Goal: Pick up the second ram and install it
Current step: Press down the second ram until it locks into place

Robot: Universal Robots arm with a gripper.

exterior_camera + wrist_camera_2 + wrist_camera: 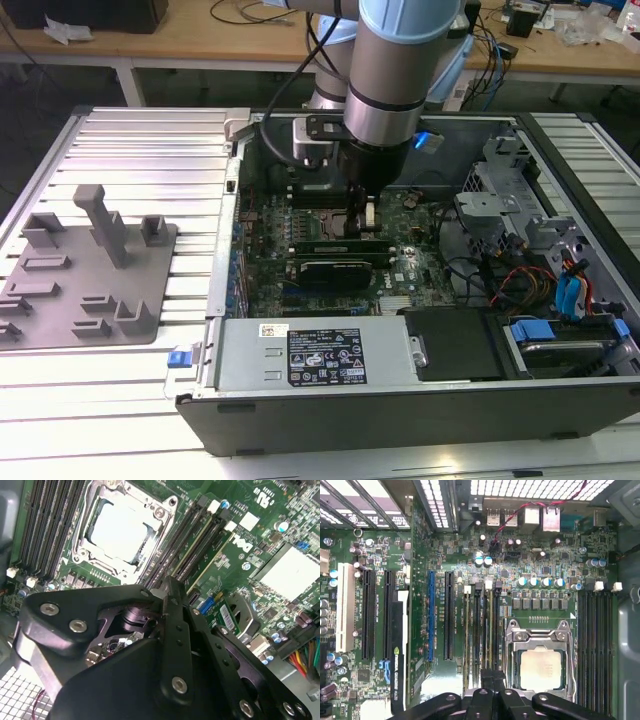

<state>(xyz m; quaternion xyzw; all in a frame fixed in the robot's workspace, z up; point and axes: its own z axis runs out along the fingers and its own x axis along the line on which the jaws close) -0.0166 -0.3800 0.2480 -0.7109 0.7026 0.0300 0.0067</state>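
Gripping with my black gripper (366, 212) I cannot confirm, low over the green motherboard (540, 555); first wrist view alone shows long black memory slots (594, 640) beside me.

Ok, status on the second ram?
Gripper low in the case, over the memory slots beside the CPU socket. Second ram looks stood in a slot at the tip; grip unclear. No obstruction seen.

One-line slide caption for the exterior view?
Robot arm's gripper lowered into the open black computer case, poised over the green motherboard's memory slots.
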